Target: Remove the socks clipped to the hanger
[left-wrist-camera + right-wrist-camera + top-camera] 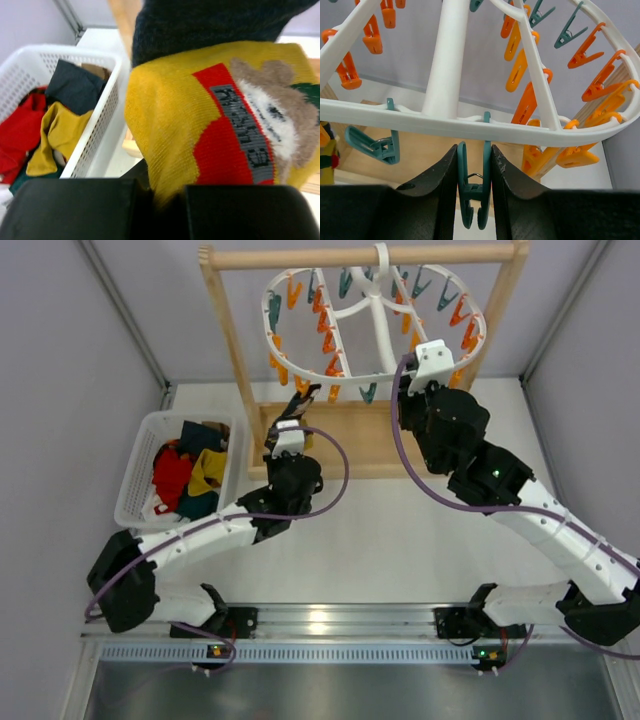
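Hanger (440, 120) rim clip (471, 192) pinched between right jaws.

The pincer (161, 212) grips a sock (170, 125) beside a basket (97, 132).

Dark lettering is seen on a grey strip (246, 134) woven into the red patch of the yellow sock (167, 125), but it is too blurred to be read.
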Tool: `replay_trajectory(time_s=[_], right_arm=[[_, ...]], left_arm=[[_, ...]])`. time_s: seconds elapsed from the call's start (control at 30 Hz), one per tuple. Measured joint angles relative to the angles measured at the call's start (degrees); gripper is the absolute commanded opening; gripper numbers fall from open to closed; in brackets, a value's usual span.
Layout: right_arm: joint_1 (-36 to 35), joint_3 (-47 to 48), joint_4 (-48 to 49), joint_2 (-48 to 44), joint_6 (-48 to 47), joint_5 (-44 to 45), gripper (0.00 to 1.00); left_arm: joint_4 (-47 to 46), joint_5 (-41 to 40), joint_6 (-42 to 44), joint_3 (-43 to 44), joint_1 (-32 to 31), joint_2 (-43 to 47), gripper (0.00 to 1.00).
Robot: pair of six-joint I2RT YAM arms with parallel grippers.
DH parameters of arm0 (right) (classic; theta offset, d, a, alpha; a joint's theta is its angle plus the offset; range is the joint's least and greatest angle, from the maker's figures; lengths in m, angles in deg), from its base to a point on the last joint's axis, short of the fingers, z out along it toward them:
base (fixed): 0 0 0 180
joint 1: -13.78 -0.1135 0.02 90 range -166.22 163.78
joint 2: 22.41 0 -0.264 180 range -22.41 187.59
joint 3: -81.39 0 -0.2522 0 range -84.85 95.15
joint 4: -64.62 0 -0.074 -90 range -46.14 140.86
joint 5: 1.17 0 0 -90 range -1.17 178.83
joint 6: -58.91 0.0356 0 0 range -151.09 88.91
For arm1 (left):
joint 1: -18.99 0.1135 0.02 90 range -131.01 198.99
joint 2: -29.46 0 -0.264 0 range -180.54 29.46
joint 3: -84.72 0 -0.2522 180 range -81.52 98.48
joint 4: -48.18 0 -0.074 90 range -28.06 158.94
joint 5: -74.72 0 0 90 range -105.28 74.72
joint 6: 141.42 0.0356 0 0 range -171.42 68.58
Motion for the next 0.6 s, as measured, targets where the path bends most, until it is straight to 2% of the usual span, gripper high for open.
replay_trajectory(time_s=[0.23, 0.47, 0.6], right_arm=[[2.6, -1.2, 0.7, -1.4, 1.6, -4.2, 0.07], [3.7, -3.1, 1.9, -2.2, 2.8, -7.5, 0.07], [3.8, -3.2, 2.0, -2.3, 3.3, -8.4, 0.07]], left_arm=[[14.7, 1.5, -13.4, -3.7, 1.7, 12.0, 0.0], [21.3, 6.1, -17.4, -5.2, 11.5, 24.3, 0.0], [23.1, 9.6, -18.1, -2.5, 19.1, 23.4, 0.0]])
